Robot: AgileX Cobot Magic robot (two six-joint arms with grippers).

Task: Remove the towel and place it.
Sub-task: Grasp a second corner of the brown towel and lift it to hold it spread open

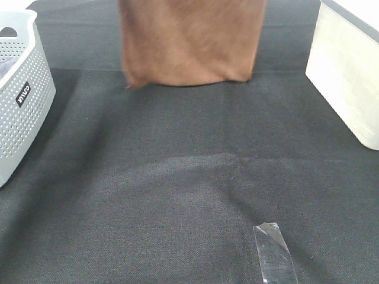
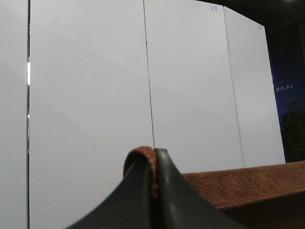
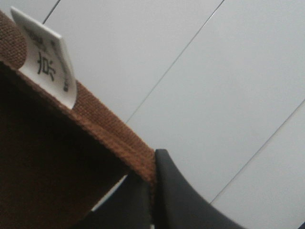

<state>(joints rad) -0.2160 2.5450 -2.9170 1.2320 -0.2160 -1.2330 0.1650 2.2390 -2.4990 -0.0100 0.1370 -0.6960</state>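
Now towel (image 1: 189,41) hangs over far middle of counter (image 1: 177,195), between grey basket (image 1: 18,100) and white box (image 1: 349,77). Left fingers (image 2: 178,200) pressed together, pinching top hem. Right fingers (image 3: 178,191) pinching hem too, near white tag (image 3: 47,62). Towel looks soft, fluffy, light, floppy; likely sags and swings, not slippery, won't break. Best hold, I think: top corners on stitched hem, wide apart, so it hangs flat.

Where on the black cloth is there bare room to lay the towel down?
The widest bare patch of black cloth lies between the grey basket on the left and the white bin on the right, in front of the hanging towel. A strip of clear tape interrupts it front right. Both sides are crowded.
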